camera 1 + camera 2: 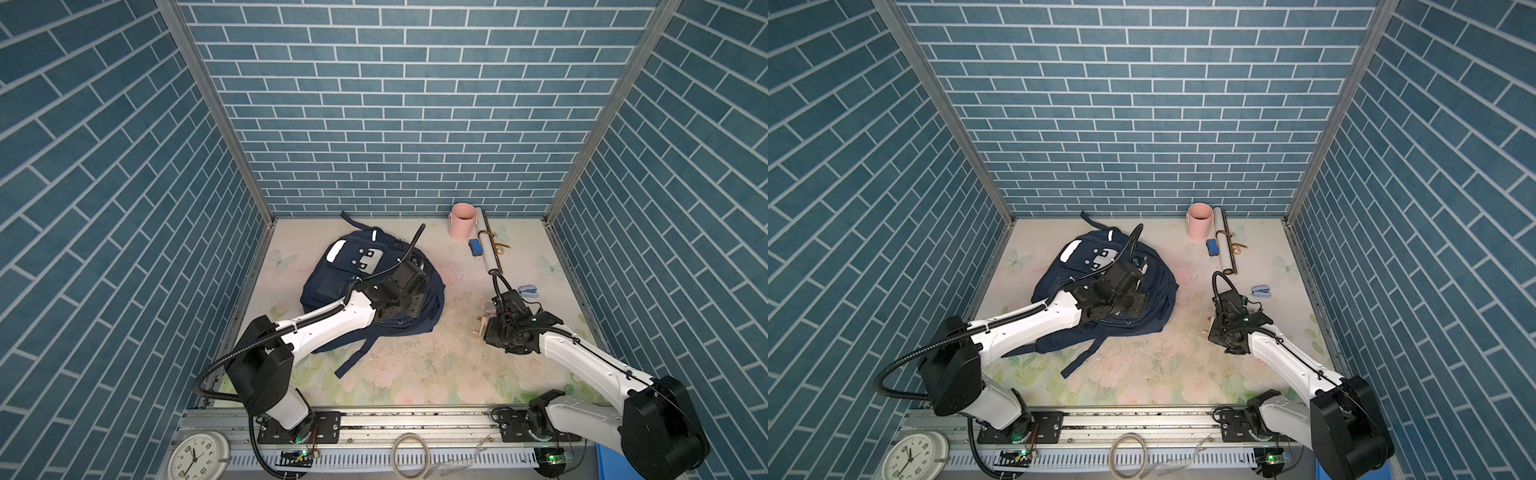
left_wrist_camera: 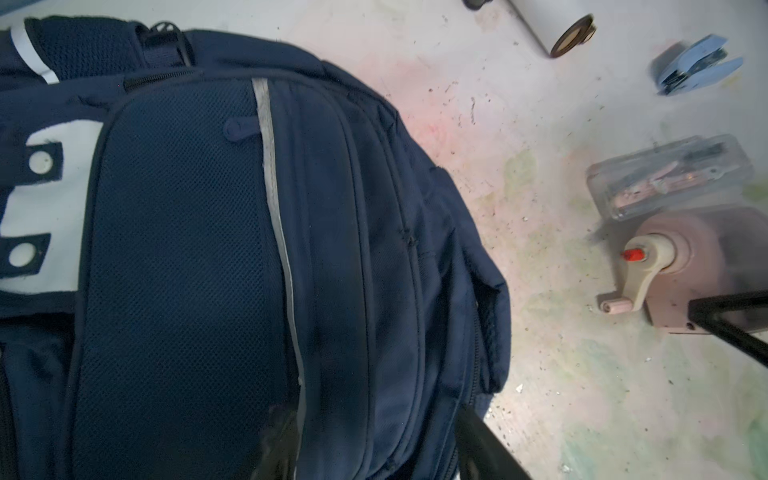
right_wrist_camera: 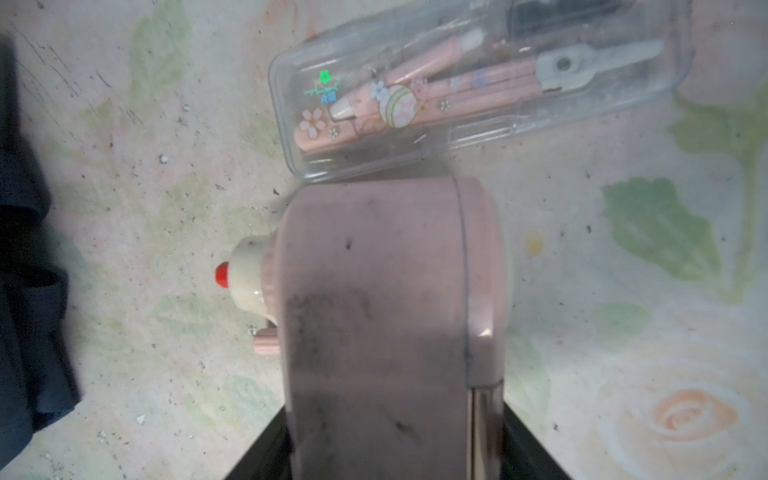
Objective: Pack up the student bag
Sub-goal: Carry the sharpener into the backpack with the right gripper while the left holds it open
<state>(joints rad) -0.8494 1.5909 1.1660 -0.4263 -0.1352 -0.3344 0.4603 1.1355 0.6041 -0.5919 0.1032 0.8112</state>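
Two jaws of your right gripper (image 3: pixel 390 432) straddle the pink sharpener (image 3: pixel 386 299); grip unconfirmed. Close squarely on its flanks, avoiding the clear case (image 3: pixel 478 95) just ahead.

We see a table (image 1: pixel 415 374) with a flowery, dirty top. The student bag (image 1: pixel 332 286) lies flat on it. Right of the bag sits a pink pencil sharpener (image 3: pixel 374 311), with a clear case (image 3: pixel 478 83) of pink pens next to it. Farther right of the bag lies a little light-blue stapler (image 1: pixel 530 292). Behind and right of the bag are a pink bucket (image 1: pixel 462 222), a white roll (image 1: pixel 487 245) and a blue eraser (image 1: pixel 475 247).
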